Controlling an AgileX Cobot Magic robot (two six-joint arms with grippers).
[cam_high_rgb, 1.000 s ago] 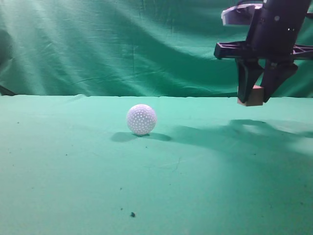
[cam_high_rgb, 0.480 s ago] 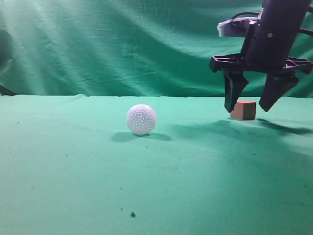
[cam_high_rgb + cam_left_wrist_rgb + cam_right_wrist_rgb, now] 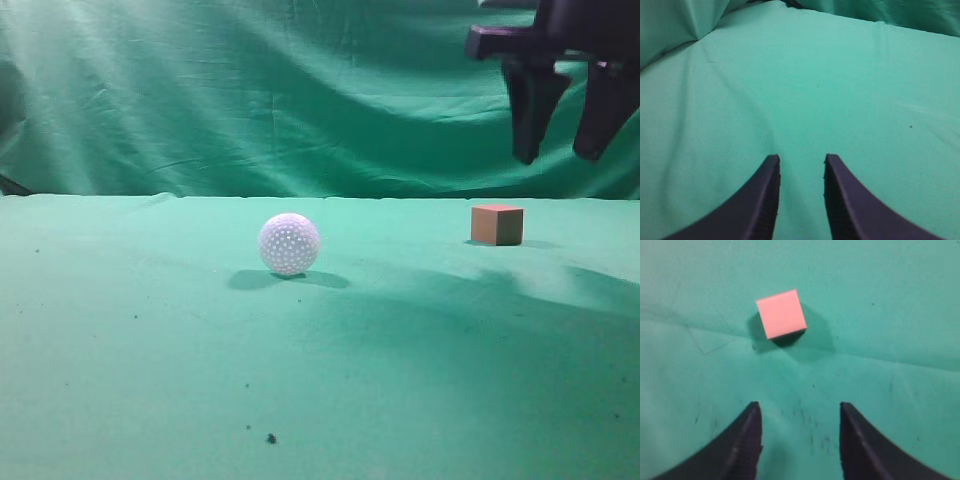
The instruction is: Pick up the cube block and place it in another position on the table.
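Observation:
The reddish-orange cube block [image 3: 497, 224] rests on the green table [image 3: 300, 380] at the far right, and it also shows in the right wrist view [image 3: 781, 314]. My right gripper [image 3: 558, 157] hangs open and empty well above the cube and slightly to its right; in the right wrist view its jaws [image 3: 800, 407] are spread apart with bare cloth between them. My left gripper [image 3: 801, 159] is open and empty over bare cloth; it is out of the exterior view.
A white dimpled ball [image 3: 289, 244] sits on the table left of the cube, about a third of the frame's width away. A wrinkled green curtain [image 3: 250, 90] hangs behind the table. A small dark speck [image 3: 271, 438] lies near the front.
My right gripper lowered the cube to the table, opened and let it go, then rose up and to the right. The cube now stands alone; the ball has not moved.

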